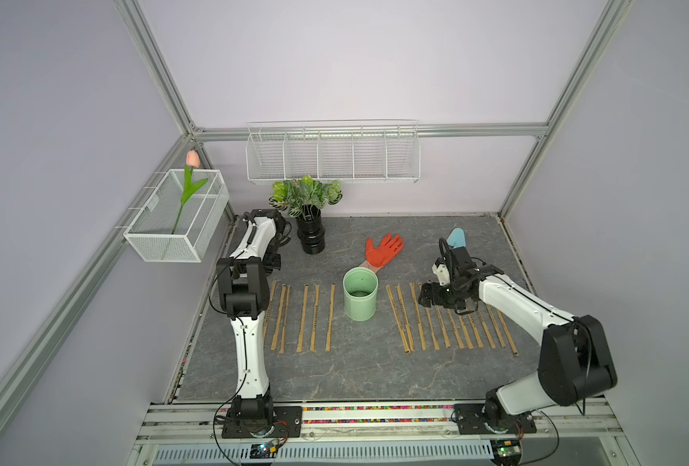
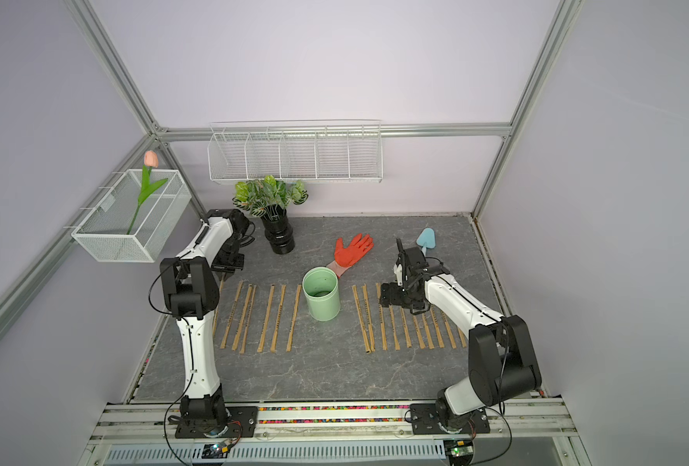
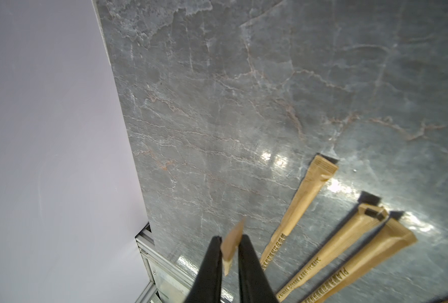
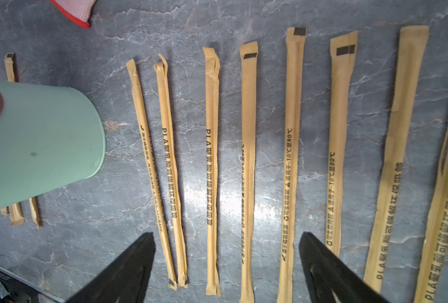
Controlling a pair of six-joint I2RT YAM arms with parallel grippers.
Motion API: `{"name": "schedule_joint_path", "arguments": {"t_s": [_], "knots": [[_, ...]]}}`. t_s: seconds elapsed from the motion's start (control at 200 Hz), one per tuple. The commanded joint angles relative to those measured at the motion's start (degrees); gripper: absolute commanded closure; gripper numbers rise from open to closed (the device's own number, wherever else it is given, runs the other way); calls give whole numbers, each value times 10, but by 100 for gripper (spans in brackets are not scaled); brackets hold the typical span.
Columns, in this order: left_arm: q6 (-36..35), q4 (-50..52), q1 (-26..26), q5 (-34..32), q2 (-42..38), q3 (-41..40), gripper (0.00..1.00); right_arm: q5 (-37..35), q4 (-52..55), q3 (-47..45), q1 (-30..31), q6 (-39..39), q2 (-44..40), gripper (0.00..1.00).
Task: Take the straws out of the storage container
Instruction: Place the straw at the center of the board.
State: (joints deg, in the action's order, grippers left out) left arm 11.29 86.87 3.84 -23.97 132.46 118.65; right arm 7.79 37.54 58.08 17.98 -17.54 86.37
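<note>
Judging the cup (image 1: 360, 293) empty and the straws (image 1: 303, 318) laid in rows left and right of it, we find only one straw (image 3: 233, 240) left between the narrow jaws of our left gripper (image 3: 229, 249), grip uncertain, while our right gripper (image 4: 227, 251) hangs wide open.

The left arm (image 1: 250, 351) extends toward 12 o'clock, left gripper (image 3: 230, 240) jaws close together; the right arm (image 1: 512, 298) reaches toward 10 o'clock, right gripper (image 4: 225, 236) jaws spread wide.
</note>
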Motion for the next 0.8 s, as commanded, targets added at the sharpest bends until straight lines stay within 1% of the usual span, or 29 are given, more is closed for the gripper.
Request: {"name": "schedule_joint_path", "arguments": {"t_s": [0.0,0.305,0.38,0.415,0.485,0.51,0.565,0.57,0.575,0.58,0.585,0.595,0.695,0.795], "knots": [[-2,-3,-4,1,11,-6,82,8,-4,12,-4,4,5,11],[0,-10,-4,4,2,-17,79,5,-3,12,-4,3,0,11],[2,-32,-4,6,-17,-37,72,2,-3,11,-4,2,-4,11],[2,-50,-4,13,-32,-51,68,0,-6,10,-4,1,-7,11],[4,-103,-3,25,-78,-95,49,-5,-14,6,-4,2,-18,11],[9,-123,-2,28,-96,-111,42,-9,-17,5,-3,2,-23,11],[18,-163,-2,30,-134,-144,30,-24,-22,3,-3,8,-34,11],[19,-166,-2,30,-138,-147,22,-27,-22,3,-3,8,-35,11],[21,-170,-2,30,-140,-149,19,-29,-23,3,-4,9,-36,11],[22,-173,-2,30,-145,-152,9,-30,-23,2,-4,9,-37,11],[23,-176,-2,30,-148,-155,4,-32,-24,2,-3,10,-38,11],[25,-182,-2,30,-154,-160,1,-38,-25,1,-4,11,-41,11],[47,-237,-1,14,-215,-204,1,-93,-48,-14,-4,22,-74,11],[67,-316,-1,-3,-290,-274,1,-154,-96,-45,-4,33,-124,11]]}}
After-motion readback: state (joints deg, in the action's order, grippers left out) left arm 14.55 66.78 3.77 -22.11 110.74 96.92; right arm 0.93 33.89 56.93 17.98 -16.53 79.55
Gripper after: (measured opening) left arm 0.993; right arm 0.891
